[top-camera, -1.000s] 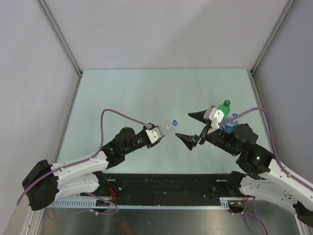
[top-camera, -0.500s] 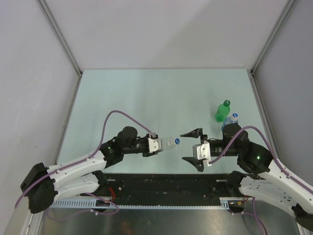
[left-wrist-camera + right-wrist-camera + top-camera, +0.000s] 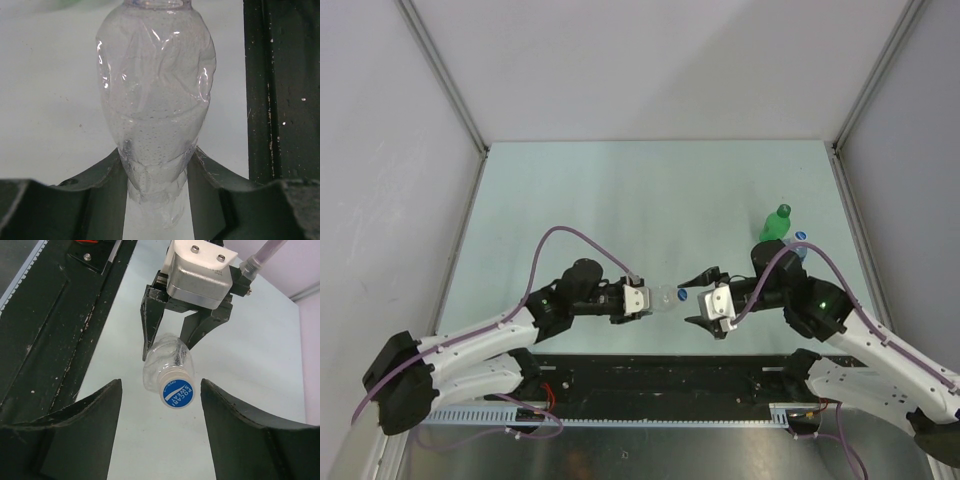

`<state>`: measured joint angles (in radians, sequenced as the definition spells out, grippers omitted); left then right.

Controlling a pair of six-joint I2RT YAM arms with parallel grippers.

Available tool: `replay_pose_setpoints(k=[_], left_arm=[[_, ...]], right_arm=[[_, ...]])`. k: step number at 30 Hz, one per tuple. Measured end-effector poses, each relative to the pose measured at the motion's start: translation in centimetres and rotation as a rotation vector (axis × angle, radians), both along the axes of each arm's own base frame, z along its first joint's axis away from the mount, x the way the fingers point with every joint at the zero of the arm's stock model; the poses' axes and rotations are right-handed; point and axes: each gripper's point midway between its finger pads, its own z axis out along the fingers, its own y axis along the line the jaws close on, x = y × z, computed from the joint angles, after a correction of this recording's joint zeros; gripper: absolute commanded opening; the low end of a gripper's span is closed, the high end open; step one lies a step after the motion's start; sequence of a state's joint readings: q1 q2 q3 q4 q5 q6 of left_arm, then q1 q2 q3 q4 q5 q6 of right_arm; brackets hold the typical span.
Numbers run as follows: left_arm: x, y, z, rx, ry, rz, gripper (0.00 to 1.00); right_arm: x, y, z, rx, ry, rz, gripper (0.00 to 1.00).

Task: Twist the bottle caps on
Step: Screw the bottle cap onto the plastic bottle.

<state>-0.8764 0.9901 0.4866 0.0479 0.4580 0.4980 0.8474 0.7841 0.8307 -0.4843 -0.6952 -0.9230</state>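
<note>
Right pincer (image 3: 686, 302), released, neared one clear bottle (image 3: 156, 100) grasped by left pincer (image 3: 653, 299).

The clear bottle (image 3: 167, 365) in the left claw (image 3: 167, 352) is colourless and unlabelled, its crinkled plastic catching pale glints. Its cap (image 3: 178, 392), between the fingers of the right claw (image 3: 161, 382), has a white side and a blue top printed with white lettering. Both claws have black fingers, and the left claw's body is silver-grey. Beyond the right claw is a translucent green bottle (image 3: 775, 224). The table (image 3: 620, 190) is pale mint, the cables (image 3: 560, 235) purple, the arms (image 3: 480, 340) white with black joints
</note>
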Motion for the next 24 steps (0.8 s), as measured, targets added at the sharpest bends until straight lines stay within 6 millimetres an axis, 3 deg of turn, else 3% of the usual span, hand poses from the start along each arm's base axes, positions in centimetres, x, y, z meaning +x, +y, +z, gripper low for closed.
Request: replay_pose_setpoints(k=[10,24], left_arm=[[-0.4,-0.1,-0.3,0.005,0.015,-0.017,0.00],[-0.5,0.0,-0.3,0.010,0.020,-0.024,0.00]], right_arm=[[0.8,0.3,-1.0,-0.025,0.028,-0.011,0.61],[1.3,0.6,-1.0,-0.021,0.040,-0.024,0.21]])
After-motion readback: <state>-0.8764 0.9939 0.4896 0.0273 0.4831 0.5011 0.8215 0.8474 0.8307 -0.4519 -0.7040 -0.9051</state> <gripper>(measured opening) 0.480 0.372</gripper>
